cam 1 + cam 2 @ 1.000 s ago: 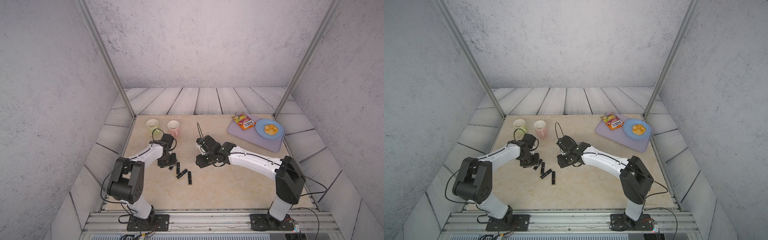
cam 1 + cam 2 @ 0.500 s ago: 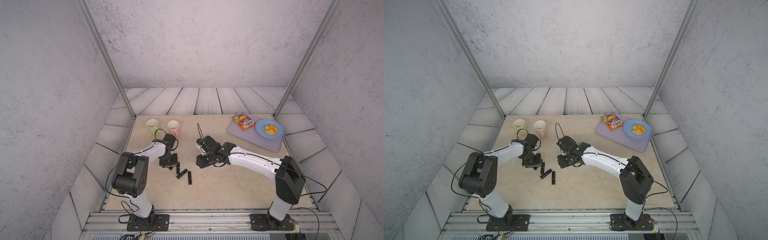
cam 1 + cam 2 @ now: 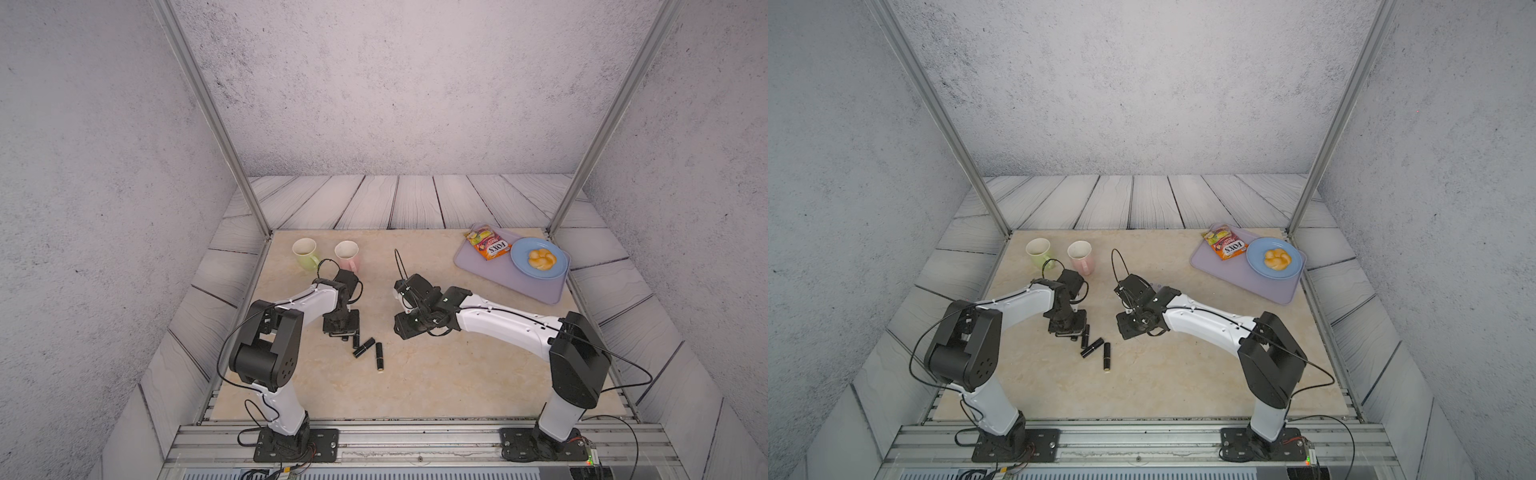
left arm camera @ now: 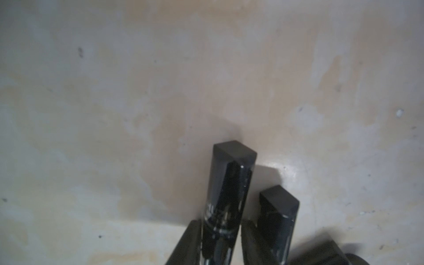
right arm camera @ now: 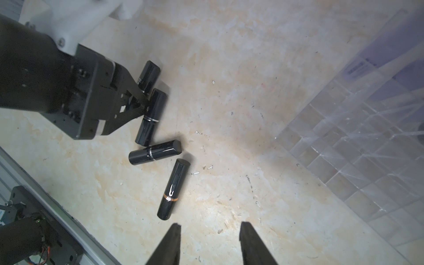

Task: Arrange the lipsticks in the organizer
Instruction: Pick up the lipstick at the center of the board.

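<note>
Left wrist view, left jaws pinching black lipstick (image 4: 226, 195), right jaws apart

Lipsticks (image 5: 155, 153) lie on table (image 3: 415, 374), apparently left of organizer (image 5: 358, 142).

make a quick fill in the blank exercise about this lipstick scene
1. The lipsticks lying loose are all ___.
2. The left hand grips one ___.
3. The right hand is ___ and holds nothing.
4. The bun sits on a ___ plate.

Missing words: black; lipstick; open; blue
</note>
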`<action>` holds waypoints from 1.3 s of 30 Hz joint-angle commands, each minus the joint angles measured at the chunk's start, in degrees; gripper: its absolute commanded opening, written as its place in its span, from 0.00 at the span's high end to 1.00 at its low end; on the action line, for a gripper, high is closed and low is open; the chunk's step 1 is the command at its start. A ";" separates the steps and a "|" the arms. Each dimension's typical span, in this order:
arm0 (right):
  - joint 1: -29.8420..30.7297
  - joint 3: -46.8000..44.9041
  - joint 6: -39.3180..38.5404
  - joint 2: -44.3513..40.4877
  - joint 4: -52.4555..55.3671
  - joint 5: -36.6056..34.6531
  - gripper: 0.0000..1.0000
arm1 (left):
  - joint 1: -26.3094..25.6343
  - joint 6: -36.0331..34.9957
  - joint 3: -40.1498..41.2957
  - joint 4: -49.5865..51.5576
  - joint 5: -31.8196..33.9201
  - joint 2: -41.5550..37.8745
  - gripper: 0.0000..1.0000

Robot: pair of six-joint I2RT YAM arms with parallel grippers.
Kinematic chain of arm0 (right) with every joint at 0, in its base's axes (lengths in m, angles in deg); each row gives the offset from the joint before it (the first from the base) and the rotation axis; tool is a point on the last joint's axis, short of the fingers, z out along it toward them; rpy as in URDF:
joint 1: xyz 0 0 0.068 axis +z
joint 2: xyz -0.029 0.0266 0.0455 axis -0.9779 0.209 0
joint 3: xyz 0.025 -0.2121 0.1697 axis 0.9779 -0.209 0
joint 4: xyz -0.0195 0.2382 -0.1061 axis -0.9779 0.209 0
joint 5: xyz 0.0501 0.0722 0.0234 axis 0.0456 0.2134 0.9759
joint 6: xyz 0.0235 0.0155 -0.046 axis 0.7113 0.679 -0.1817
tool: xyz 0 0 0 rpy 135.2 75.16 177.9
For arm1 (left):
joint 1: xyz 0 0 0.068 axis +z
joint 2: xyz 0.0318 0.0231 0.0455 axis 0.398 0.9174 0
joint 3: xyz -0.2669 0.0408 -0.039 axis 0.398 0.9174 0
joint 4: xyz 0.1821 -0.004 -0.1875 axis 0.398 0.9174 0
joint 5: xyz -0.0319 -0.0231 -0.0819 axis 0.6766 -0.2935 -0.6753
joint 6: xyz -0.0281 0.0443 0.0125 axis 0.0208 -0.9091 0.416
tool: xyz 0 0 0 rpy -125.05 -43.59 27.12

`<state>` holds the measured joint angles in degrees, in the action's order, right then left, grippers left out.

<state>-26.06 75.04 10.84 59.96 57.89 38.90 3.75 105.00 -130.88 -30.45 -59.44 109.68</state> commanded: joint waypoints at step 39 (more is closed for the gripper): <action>-2.48 -12.82 2.98 -26.89 -24.47 3.69 0.51 | -18.06 -24.72 23.16 -58.41 -18.02 -42.34 0.99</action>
<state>-28.51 62.73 14.01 32.84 35.80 47.53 -13.32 81.40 -107.41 -85.99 -78.32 67.67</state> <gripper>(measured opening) 0.504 0.244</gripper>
